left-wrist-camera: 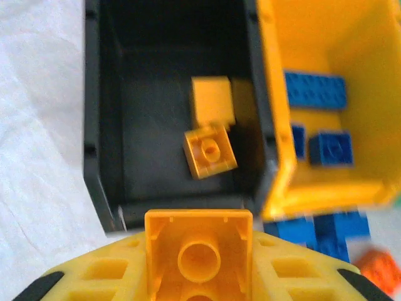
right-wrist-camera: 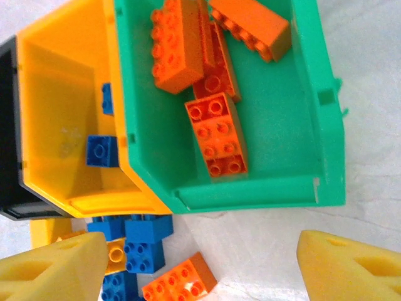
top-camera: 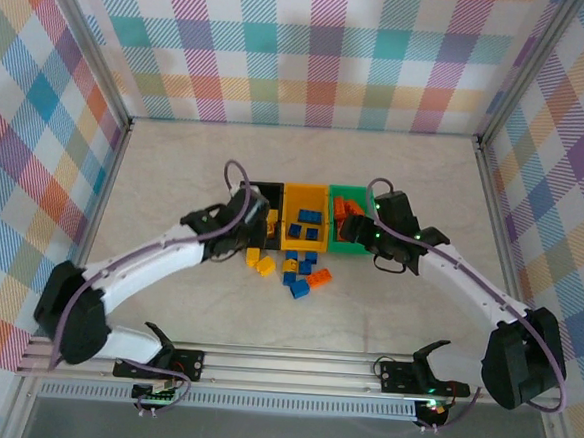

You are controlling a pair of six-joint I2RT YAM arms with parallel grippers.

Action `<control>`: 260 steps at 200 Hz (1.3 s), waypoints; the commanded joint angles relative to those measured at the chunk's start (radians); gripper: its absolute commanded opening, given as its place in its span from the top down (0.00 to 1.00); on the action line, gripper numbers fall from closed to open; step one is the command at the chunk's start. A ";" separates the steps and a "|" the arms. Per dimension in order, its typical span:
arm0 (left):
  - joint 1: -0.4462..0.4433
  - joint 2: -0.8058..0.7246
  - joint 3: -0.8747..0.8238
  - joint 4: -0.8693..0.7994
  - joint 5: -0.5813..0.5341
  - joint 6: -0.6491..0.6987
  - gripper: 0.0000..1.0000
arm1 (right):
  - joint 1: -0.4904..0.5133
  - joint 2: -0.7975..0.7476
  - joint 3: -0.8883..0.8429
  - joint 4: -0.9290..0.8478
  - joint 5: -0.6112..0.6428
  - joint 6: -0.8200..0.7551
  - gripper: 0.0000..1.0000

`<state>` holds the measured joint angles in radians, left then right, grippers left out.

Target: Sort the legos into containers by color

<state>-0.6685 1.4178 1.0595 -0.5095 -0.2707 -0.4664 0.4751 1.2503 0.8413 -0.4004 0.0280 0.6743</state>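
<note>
Just short of the black bin (left-wrist-camera: 94,125), left gripper (left-wrist-camera: 199,279) tight on a yellow brick (left-wrist-camera: 199,241); right gripper (right-wrist-camera: 200,266) wide, empty.

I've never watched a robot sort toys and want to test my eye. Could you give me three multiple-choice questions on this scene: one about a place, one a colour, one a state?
1. Which bin stands in the middle of the row?
A. the black one
B. the yellow one
C. the green one

2. What colour are the bricks in the green bin?
A. blue
B. yellow
C. orange

3. What is the left gripper doing?
A. open, holding nothing
B. shut on a yellow brick
C. shut on a blue brick

Answers:
1. B: from above, the yellow bin has one bin on each side.
2. C: orange bricks lie in it.
3. B: the left wrist view shows the brick clamped between its fingers.
</note>
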 commanded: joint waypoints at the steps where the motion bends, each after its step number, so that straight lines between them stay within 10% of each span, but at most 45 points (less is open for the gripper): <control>1: 0.043 0.157 0.125 -0.016 0.030 0.012 0.66 | 0.013 -0.035 -0.039 0.008 -0.022 0.018 0.21; 39: 0.100 0.347 0.317 -0.055 0.026 -0.022 0.62 | 0.044 -0.078 -0.093 0.000 -0.028 0.013 0.21; 87: 0.103 0.341 0.391 -0.068 0.072 -0.036 0.13 | 0.179 -0.058 -0.110 0.012 -0.043 0.000 0.20; 117: 0.076 0.179 0.329 -0.034 0.127 -0.049 0.00 | 0.314 0.039 -0.084 0.034 0.022 0.008 0.19; 207: -0.033 -0.323 -0.150 0.026 0.128 -0.179 0.00 | 0.343 0.311 -0.029 0.028 0.209 0.184 0.30; 260: -0.034 -0.474 -0.299 0.004 0.146 -0.213 0.00 | 0.339 0.138 -0.150 -0.123 0.291 0.239 0.37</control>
<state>-0.6998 1.0069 0.8036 -0.4980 -0.1390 -0.6434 0.8177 1.4853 0.7521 -0.3752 0.2436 0.8730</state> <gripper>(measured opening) 0.999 0.635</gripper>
